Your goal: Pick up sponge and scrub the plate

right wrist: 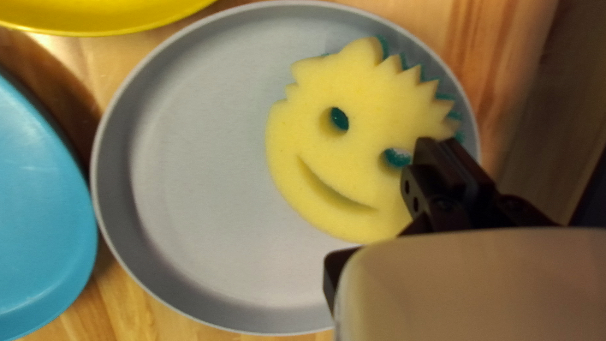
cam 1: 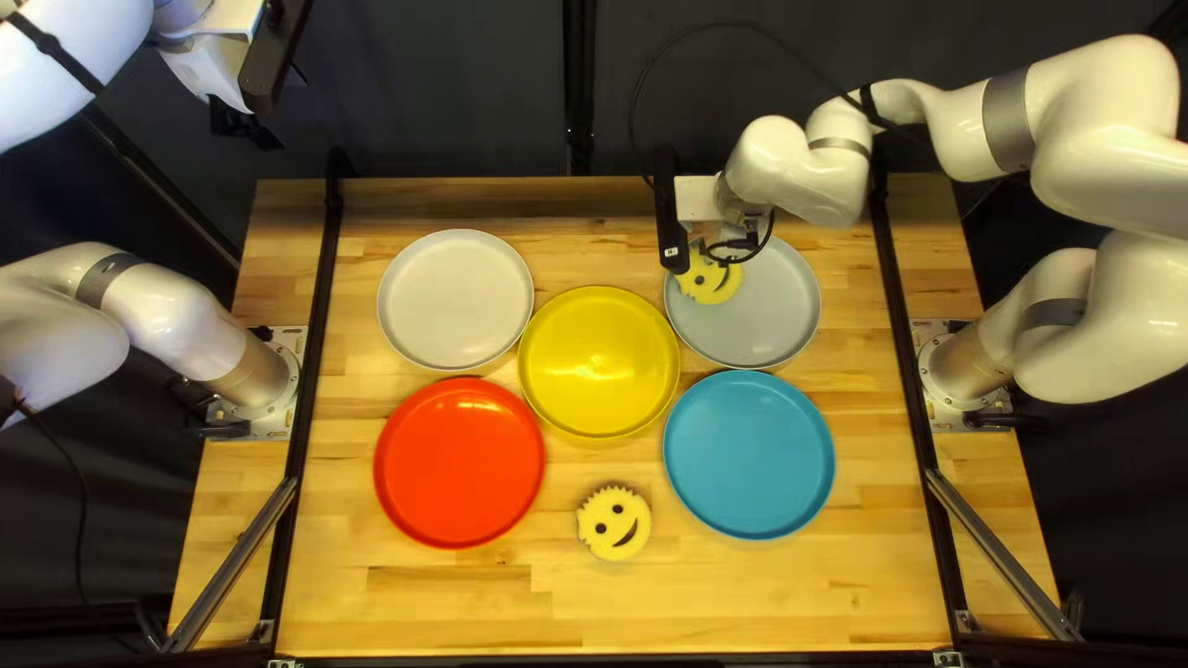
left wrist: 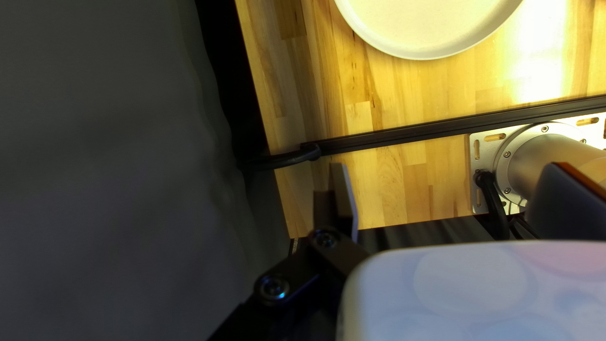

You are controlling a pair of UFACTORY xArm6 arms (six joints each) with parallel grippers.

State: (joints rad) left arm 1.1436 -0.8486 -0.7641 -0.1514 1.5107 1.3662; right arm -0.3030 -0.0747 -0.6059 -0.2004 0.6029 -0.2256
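My right gripper is low over the grey plate, at a yellow smiley sponge. In the right wrist view that sponge lies face up against one side of the grey plate, its edge partly covered by my gripper; whether it is held cannot be told. A second smiley sponge rests on the table between the red and blue plates. My left gripper is raised beyond the table's far left corner; its wrist view shows the gripper open, with no object between its fingers.
Beside the grey plate are a yellow plate and a blue plate. A white plate and a red plate sit further left. Black rails run along both sides of the table, near the arm bases.
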